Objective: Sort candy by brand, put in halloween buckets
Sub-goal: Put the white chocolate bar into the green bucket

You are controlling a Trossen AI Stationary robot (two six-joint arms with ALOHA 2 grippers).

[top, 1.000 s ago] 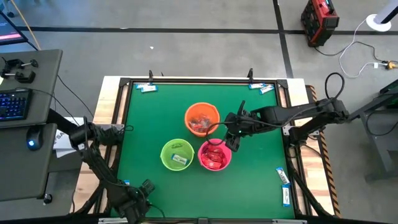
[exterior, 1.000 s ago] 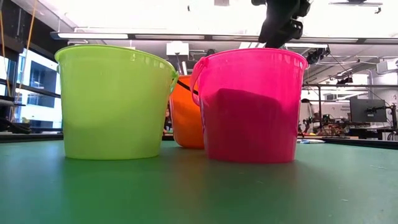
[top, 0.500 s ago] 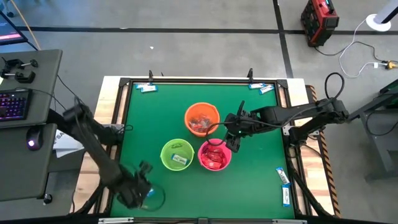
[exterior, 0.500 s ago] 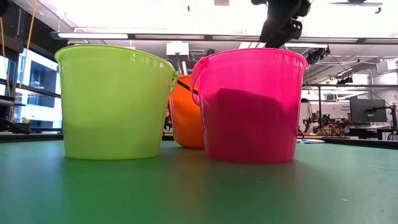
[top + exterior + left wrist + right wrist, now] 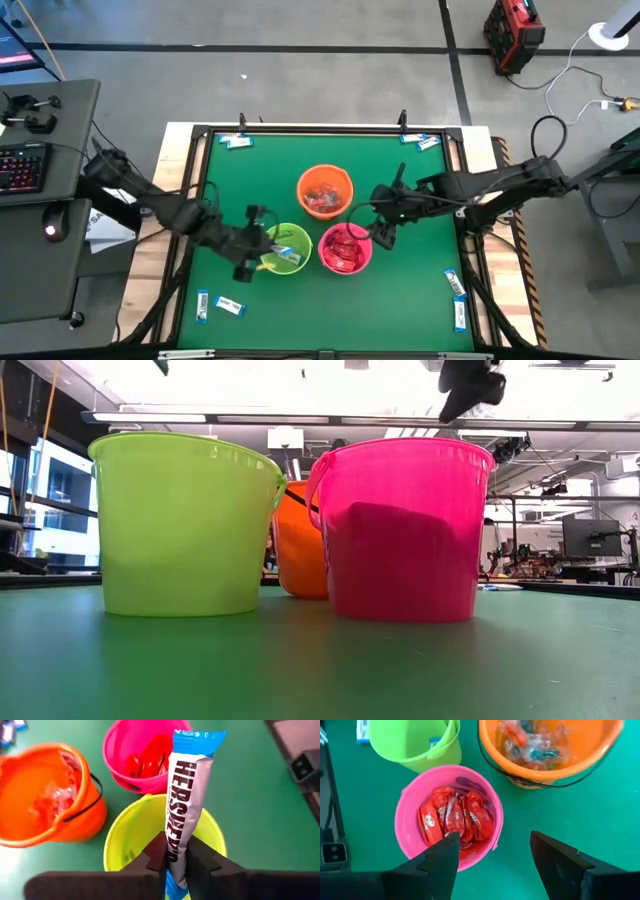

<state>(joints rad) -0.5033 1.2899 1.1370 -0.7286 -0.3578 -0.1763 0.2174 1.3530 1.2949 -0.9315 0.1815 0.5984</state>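
Closest to the table's front edge, two blue-and-white candies [image 5: 220, 305] lie loose on the green surface [image 5: 420, 290], with two more [image 5: 457, 298] near the right front corner. Just beyond, the left gripper [image 5: 250, 262] hangs over the left side of the lime green bucket [image 5: 285, 248], its fingers pinching a blue-and-white Hershey's bar [image 5: 186, 805] upright by its lower end. The bar stands over the bucket's opening, but a release here could tip it outside or onto the rim; a long flat wrapper held at one end may also swing. Beside it, the hot pink bucket [image 5: 345, 250] holds red wrappers, and the right gripper [image 5: 383, 232] hovers just past its rim, fingers spread and empty, close enough that the arms could crowd each other. Farther back stands the orange bucket [image 5: 325, 191] with clear candies, then more blue-and-white pieces [image 5: 236, 141] along the far edge. Beyond lies a grey floor with cables.
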